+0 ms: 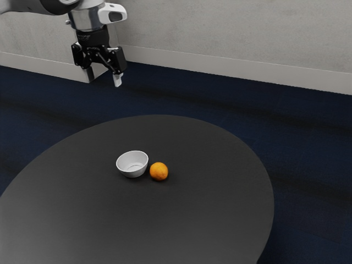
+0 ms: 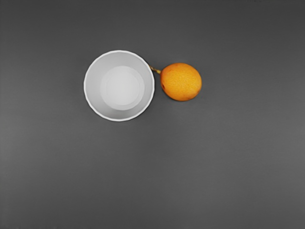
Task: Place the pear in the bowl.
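My gripper [image 1: 103,77] hangs high at the exterior view's upper left, its two fingers wide apart with nothing between them. Well below it, a small white bowl [image 1: 132,165] stands upright on the table, and its inside holds nothing. Close beside the bowl, toward the exterior view's right, lies the orange-yellow pear [image 1: 159,171]. From above, the wrist view has the round bowl [image 2: 122,88] and the pear [image 2: 181,82] outside it, with a thin stem pointing at the bowl's rim. Whether the stem touches the rim, I cannot tell.
The round dark table [image 1: 209,220] carries both things near its middle. Its curved far edge borders a dark blue floor [image 1: 220,99]. Behind that runs a grey wall [image 1: 236,33] with a pale baseboard.
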Available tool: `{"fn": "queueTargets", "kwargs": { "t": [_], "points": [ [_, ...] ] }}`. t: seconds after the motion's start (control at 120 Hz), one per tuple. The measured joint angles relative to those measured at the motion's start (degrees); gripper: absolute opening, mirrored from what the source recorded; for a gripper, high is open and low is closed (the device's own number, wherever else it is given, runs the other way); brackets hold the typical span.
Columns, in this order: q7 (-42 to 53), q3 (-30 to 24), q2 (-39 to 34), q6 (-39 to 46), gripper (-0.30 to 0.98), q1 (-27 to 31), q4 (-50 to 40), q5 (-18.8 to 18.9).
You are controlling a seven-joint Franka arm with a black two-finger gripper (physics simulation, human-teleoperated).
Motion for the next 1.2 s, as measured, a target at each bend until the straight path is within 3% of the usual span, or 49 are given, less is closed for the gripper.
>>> {"fn": "queueTargets", "kwargs": {
  "t": [0.3,0.417,0.583,0.825,1.2],
  "points": [
    [-0.58,-0.12,0.0,-0.07,0.69,-0.49,0.06,-0.16],
    [-0.18,-4.49,2.21,0.01,0.69,1.93,1.9,0.26],
    [0.49,-7.05,6.48,1.65,0.68,-1.21,2.35,1.38],
    [3.05,-7.25,7.06,8.45,0.69,-0.96,-6.2,2.49],
    [12.7,-7.08,9.84,25.49,0.69,-0.97,-19.32,2.77]
  ]
}}
